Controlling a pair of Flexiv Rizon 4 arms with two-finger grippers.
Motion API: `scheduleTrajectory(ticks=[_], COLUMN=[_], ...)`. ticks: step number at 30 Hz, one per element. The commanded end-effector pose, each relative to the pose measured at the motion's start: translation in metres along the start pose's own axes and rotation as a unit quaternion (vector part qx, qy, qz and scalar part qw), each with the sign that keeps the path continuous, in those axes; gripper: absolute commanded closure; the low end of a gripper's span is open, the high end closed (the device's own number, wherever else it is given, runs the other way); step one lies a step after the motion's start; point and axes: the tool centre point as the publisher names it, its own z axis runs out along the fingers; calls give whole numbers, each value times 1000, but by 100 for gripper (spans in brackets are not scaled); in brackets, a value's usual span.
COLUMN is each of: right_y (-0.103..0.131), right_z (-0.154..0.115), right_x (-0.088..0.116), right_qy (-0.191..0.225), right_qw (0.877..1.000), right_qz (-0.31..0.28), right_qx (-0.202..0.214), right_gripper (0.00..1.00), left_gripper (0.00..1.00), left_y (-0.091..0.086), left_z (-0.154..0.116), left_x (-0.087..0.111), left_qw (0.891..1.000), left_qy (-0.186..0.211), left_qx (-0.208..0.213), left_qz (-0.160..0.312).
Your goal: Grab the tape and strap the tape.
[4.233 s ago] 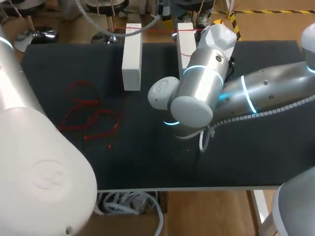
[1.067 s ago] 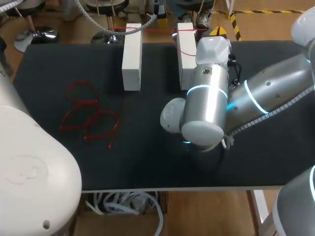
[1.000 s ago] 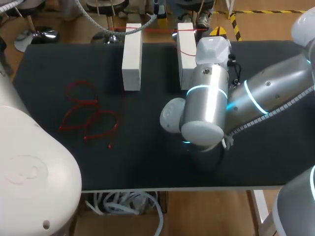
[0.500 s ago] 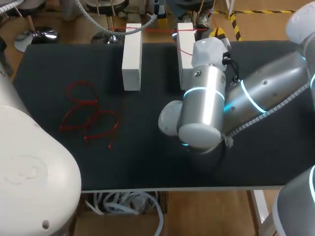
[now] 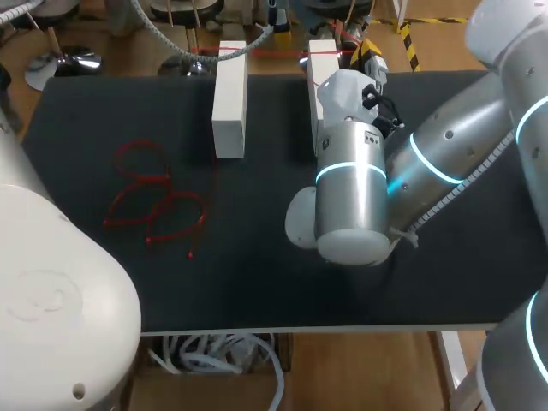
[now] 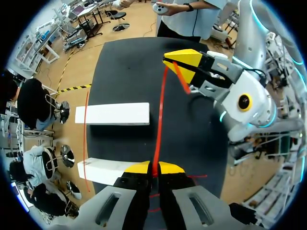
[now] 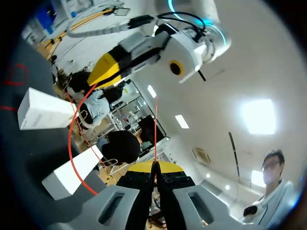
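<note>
Swinging rearward along the white block [image 5: 321,64], my right pincer [image 7: 155,165] clenches the red tape [image 6: 159,110]; my left pincer [image 6: 154,167] grips it too, ready for strapping.

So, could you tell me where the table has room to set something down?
Bare: the far-left corner beside the left white block, and the near strip between loose red tape and my right arm. Crowded by the right white block.
</note>
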Motion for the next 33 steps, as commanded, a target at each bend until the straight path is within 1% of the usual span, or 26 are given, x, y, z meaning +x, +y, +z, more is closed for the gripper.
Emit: scheduleTrajectory(ticks=[1,5,9,17,20,26,33], right_y=[0,5,9,10,9,12,19], right_z=[3,8,11,8,8,14,19], right_x=[11,14,16,20,19,12,4], right_qy=[-6,1,6,36,40,36,42], right_qw=[996,993,991,984,980,977,977], right_qz=[-92,-115,-135,-176,-193,-209,-210], right_qx=[-20,-12,6,23,17,1,8], right_gripper=[100,100,100,100,100,100,100], left_gripper=[100,100,100,100,100,100,100], left_y=[-1,-1,-1,-1,-1,-1,-1], left_z=[-1,-1,-1,-1,-1,-1,-1], left_x=[-1,-1,-1,-1,-1,-1,-1], left_qw=[1000,1000,1000,1000,1000,1000,1000], left_qy=[1,1,1,1,1,1,1], left_qx=[-2,-2,-2,-2,-2,-2,-2], left_qz=[0,0,0,0,0,0,0])
